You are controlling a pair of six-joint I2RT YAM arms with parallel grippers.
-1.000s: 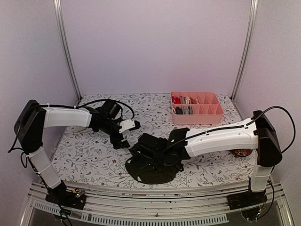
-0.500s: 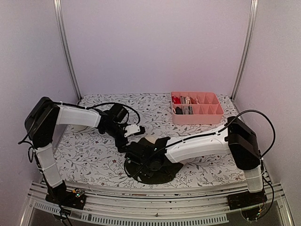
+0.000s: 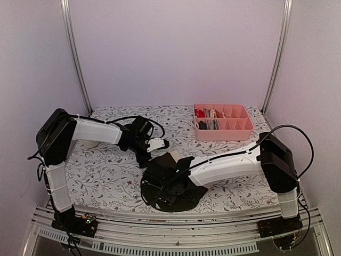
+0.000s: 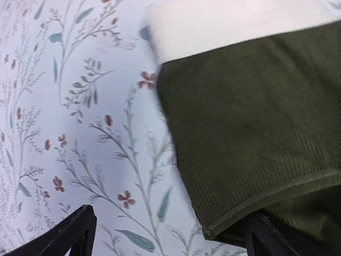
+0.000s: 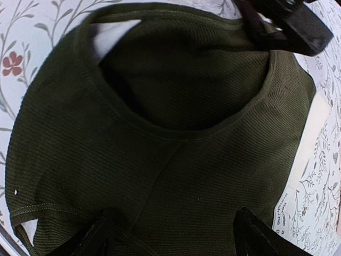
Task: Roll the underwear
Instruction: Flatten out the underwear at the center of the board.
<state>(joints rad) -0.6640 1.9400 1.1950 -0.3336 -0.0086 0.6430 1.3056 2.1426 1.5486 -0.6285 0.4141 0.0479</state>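
Plain lilac walls and two metal frame posts enclose a table [image 3: 96, 176] covered with a floral-print cloth. One dark olive underwear [image 3: 178, 202] lies spread flat at the near centre of the table, its whitish waistband [image 3: 171, 158] at the far edge. The leg opening faces up in the right wrist view, with ribbed fabric and a stitched hem along its edges. The left gripper [image 3: 151, 157] hangs at the far-left corner of the garment, jaws fully apart and holding nothing. In the left wrist view, one finger [image 4: 74, 234] is over bare tablecloth and the other is over the olive fabric beside the hem. The right gripper [image 3: 162, 181] is positioned over the middle of the garment, jaws spread wide with both fingers above the cloth and nothing pinched between them. Contact between its fingertips and the fabric cannot be determined. A pink divided tray [image 3: 224, 135] stands at the far right, well apart from the spread garment. Its left compartments hold rolled garments [image 3: 205, 118], red, dark and pale
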